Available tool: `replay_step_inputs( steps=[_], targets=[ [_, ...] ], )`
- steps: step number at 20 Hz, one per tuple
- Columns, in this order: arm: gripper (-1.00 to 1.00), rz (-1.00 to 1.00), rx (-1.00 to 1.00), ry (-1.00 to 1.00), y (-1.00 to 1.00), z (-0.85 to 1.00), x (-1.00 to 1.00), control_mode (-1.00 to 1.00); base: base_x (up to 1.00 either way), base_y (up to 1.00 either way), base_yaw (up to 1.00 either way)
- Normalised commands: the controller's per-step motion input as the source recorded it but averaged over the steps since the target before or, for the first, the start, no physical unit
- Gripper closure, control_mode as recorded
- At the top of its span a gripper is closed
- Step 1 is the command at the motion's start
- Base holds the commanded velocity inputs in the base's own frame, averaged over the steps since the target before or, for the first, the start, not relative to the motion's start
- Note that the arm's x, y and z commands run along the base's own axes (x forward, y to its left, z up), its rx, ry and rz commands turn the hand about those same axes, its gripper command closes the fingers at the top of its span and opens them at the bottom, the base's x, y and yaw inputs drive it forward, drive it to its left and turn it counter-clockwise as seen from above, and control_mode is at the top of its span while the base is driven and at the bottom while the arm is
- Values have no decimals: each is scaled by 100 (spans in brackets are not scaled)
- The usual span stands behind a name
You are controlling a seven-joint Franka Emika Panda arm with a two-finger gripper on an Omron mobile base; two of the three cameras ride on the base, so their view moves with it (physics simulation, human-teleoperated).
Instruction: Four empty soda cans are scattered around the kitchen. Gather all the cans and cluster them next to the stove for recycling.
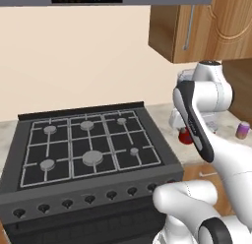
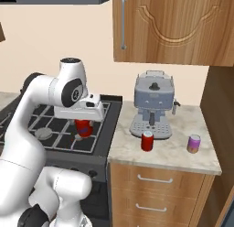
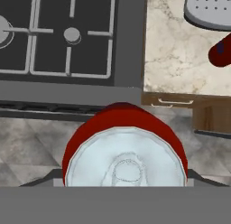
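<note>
Below my wrist, low in the centre of the hand view, a red can (image 3: 125, 148) sits between my fingers, silver top facing the camera. In the right base view the same held can (image 2: 83, 127) hangs left of centre under my end effector (image 2: 83, 130), over the right part of the stove (image 2: 64, 125), apparently clear of the grates. My end effector is pinching this can, jaws partly spread to its width; the fingertips themselves are hidden behind the can, so I judge the grip from how it hangs.

To the right in that view lies the worktop (image 2: 173, 153), with a second red can (image 2: 147, 141) in front of the espresso machine (image 2: 153, 109) and a purple can (image 2: 194, 143) further right. A fourth can I cannot place.

The step in hand, as I judge it, is carrying my can to the worktop just beside the stove. To do it well I should keep the can upright, travel right with enough height to clear the stove edge, and set down on the bare strip left of the second red can, near but not touching it. I should lower until the base rests flat before letting go, then lift straight up so I do not tip it.
</note>
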Motion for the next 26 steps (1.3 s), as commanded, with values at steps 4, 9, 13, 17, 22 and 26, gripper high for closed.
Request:
replay_step_inputs(
  steps=[4, 9, 13, 17, 22, 26],
  targets=[
    [100, 0, 0, 0, 0, 0, 0, 100, 41, -35, 0],
    [100, 0, 0, 0, 0, 0, 0, 100, 32, -37, 0],
    [100, 0, 0, 0, -7, -13, 15, -100, 10, -12, 0],
    [100, -2, 0, 0, -7, -35, 52, -100, 0, 0, 0],
    [100, 0, 0, 0, -5, -39, 62, -100, 0, 0, 0],
    [100, 0, 0, 0, -12, -42, 53, -100, 0, 0, 0]
  ],
)
